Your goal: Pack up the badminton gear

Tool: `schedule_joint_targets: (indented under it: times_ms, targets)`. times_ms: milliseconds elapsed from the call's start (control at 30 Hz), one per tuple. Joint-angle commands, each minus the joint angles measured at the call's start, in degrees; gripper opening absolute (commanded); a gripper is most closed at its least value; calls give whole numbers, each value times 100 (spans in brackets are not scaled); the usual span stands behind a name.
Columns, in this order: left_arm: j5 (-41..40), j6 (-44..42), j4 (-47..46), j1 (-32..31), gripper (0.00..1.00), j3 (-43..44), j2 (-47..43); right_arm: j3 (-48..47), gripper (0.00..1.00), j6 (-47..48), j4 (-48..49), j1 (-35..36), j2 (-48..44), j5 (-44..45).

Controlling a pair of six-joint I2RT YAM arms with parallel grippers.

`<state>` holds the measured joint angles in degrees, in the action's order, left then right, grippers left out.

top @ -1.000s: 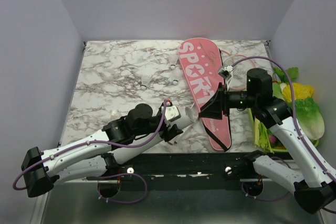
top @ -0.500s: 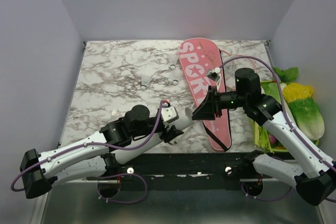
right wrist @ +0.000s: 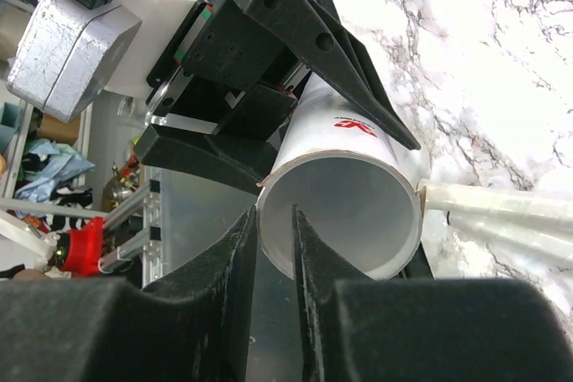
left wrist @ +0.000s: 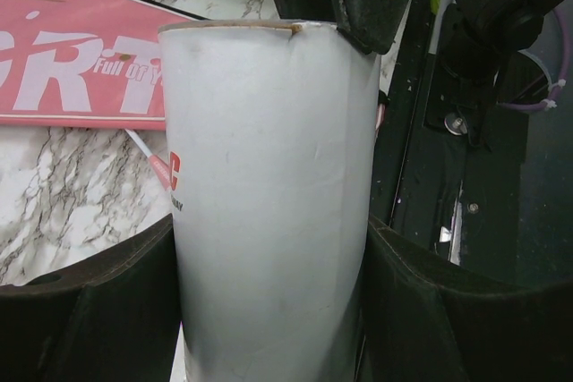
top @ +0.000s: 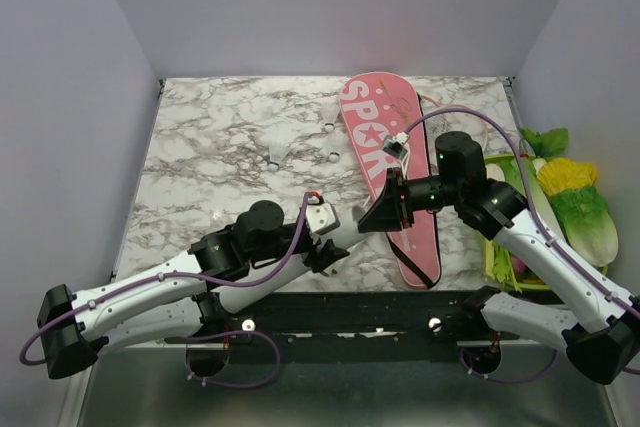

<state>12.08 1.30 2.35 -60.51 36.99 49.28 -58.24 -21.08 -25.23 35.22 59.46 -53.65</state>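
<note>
Compared with a second ago, the right arm (top: pixel 520 237) has swung left and lower across the pink bag (top: pixel 378 147). Its gripper (top: pixel 382 212) has come from over the bag's narrow half to the open end of the white tube (top: pixel 350 227). The left arm (top: pixel 170 287) and the bag lie as they did.

The left arm stretches low from the near left corner of the marble table (top: pixel 230 137). Its gripper (left wrist: pixel 269 310) is clamped on the tube, with one black finger (left wrist: pixel 89 310) pressed on either side. The tube points toward the bag's near end, open mouth foremost. The right arm reaches in from the right, its forearm level and its gripper facing that mouth.

In the right wrist view, the right gripper's fingers (right wrist: pixel 224 284) stand a thin slit apart. The tube's rim meets the top of that slit, with one finger outside the wall and one across the opening. Whether they press on the wall cannot be told.

The bag lies slantwise at right centre, and the right arm covers the end of its "SPORT" lettering. Of the rackets (right wrist: pixel 501 207) only the white handles beside the tube and a strip of netted head show. The toy vegetables (top: pixel 575 197) sit off the table's right edge, partly behind the right arm.
</note>
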Motion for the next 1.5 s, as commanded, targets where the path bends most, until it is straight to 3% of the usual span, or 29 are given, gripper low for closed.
schedule_joint_targets:
  times_ms: [0,200,533,1067,1467]
  targets:
    - [23,362,-191,-40,1,-17,-85,-109,22,-107,115,169,48,74]
    - [58,415,-200,-57,2,-43,-120,-100,1,-142,177,231,48,56]
    - [-39,529,-402,-84,0,-262,-357,-82,1,-54,203,248,-207,-67]
    - [-250,529,-428,-277,0,-438,-428,-205,1,-1,-52,240,-523,539]
    - [-460,564,-323,-365,0,-447,-472,-829,1,-28,-544,239,-541,2507]
